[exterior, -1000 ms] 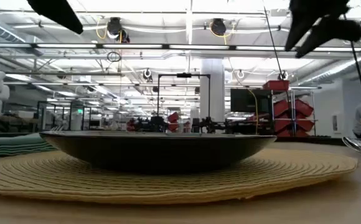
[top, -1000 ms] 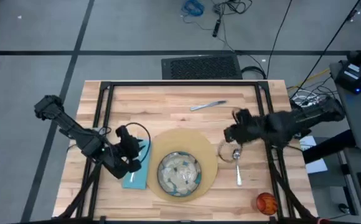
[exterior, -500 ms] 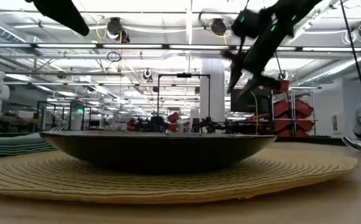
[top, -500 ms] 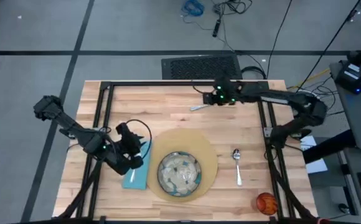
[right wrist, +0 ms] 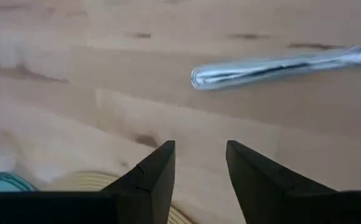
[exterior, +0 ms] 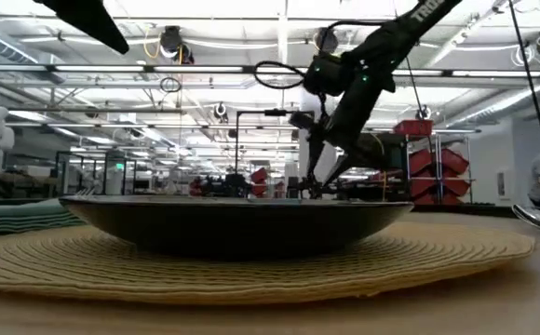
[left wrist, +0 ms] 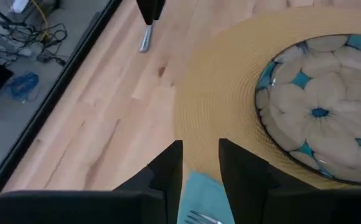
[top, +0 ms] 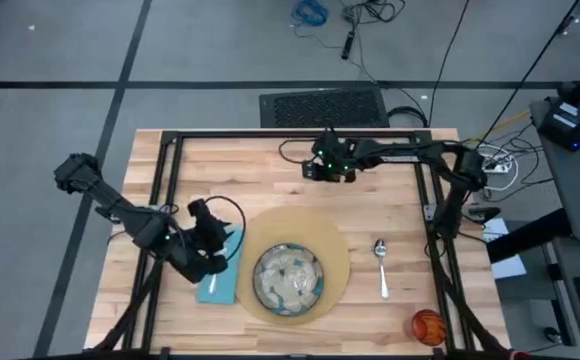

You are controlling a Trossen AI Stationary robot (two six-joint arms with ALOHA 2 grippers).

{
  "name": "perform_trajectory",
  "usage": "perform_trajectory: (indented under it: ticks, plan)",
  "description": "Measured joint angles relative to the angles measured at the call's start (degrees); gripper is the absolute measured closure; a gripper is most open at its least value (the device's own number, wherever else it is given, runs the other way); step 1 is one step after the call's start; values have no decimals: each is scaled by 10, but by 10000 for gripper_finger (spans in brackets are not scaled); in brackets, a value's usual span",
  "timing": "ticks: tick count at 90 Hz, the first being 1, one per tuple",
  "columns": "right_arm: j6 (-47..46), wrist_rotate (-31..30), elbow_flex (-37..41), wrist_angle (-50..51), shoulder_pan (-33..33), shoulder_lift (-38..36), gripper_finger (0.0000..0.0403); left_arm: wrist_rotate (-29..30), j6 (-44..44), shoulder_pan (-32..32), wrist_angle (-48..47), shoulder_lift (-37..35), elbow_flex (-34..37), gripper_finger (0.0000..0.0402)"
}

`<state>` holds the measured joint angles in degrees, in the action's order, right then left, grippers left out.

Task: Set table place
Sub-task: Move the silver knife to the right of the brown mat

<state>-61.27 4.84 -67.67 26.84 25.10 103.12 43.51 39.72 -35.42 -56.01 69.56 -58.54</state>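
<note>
High view: knife (right wrist: 280, 67) beneath right hand (top: 322, 170)

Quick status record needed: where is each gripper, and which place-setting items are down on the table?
right gripper: open, over the far middle of the table, above the knife
left gripper: open, above the napkin, left of the placemat
dish: on the placemat
spoon: on the table, right of the placemat
fork: tines show on the napkin
cup: near right corner
knife: not yet beside the placemat
</note>
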Motion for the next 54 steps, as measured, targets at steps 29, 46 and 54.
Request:
perform_trajectory:
  ticks: [29,46,54]
  plan:
    - [-40,-6,-3,4,43,25,266,0,4,-24,3,0,0,314]
    - [-56,-21,-3,-12,55,25,266,0,4,-31,13,0,0,314]
    - [-69,-40,-3,-11,61,25,266,0,4,-34,15,0,0,314]
